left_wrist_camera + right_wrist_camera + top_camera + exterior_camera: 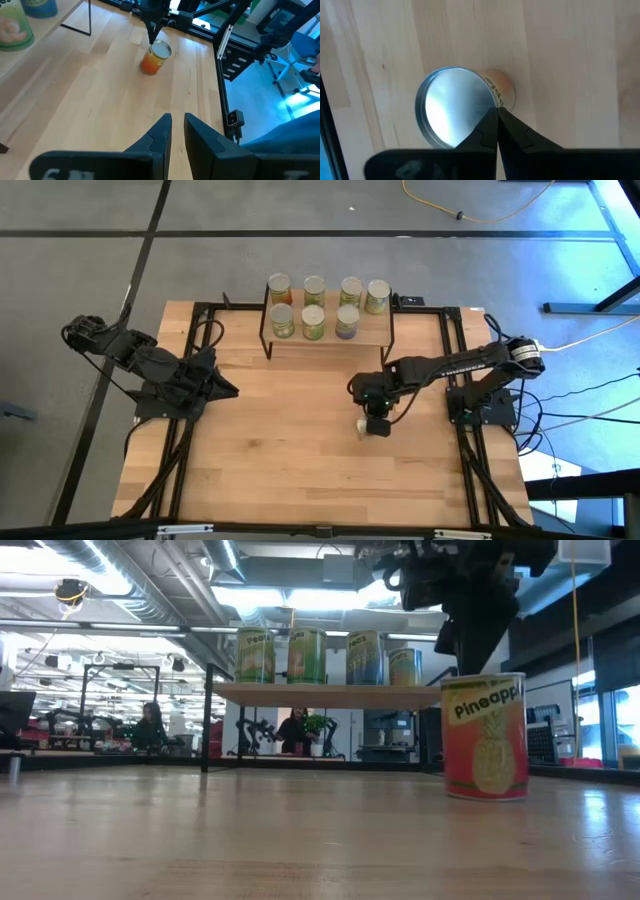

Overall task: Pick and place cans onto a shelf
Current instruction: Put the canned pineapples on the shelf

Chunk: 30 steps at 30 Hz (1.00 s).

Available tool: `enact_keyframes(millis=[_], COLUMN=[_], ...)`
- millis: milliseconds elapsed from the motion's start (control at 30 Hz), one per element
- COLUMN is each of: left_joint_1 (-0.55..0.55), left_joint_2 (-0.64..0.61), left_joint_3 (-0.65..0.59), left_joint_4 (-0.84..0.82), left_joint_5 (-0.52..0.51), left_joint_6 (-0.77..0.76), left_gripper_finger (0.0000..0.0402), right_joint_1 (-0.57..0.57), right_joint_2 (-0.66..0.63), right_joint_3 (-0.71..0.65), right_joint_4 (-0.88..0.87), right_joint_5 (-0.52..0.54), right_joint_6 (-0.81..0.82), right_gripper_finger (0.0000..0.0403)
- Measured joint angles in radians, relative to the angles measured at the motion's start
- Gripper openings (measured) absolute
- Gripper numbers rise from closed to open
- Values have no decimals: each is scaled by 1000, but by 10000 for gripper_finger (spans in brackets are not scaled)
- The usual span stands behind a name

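Right gripper, fingers pressed together and holding nothing, hovers over the pineapple can at centre-right; descending closed could topple it.

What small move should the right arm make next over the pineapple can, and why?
Probably open the fingers wide. The right gripper hangs above the pineapple can, its fingers pressed together over the can's rim, so it cannot grasp it. The can stands upright on the table, apart from the shelf.
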Motion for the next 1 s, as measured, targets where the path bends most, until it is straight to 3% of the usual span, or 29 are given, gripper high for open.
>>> enact_keyframes(millis=[500,800,1000], left_joint_1=[0,0,0], left_joint_2=[0,12,87], left_joint_3=[0,0,0], left_joint_4=[0,42,214], left_joint_5=[-8,-9,-10], left_joint_6=[24,32,219], left_gripper_finger=[44,44,43], right_joint_1=[1,1,14], right_joint_2=[-7,-8,-9], right_joint_3=[49,331,559], right_joint_4=[-39,-190,-314], right_joint_5=[0,0,0], right_joint_6=[21,-47,-168], right_gripper_finger=[63,66,66])
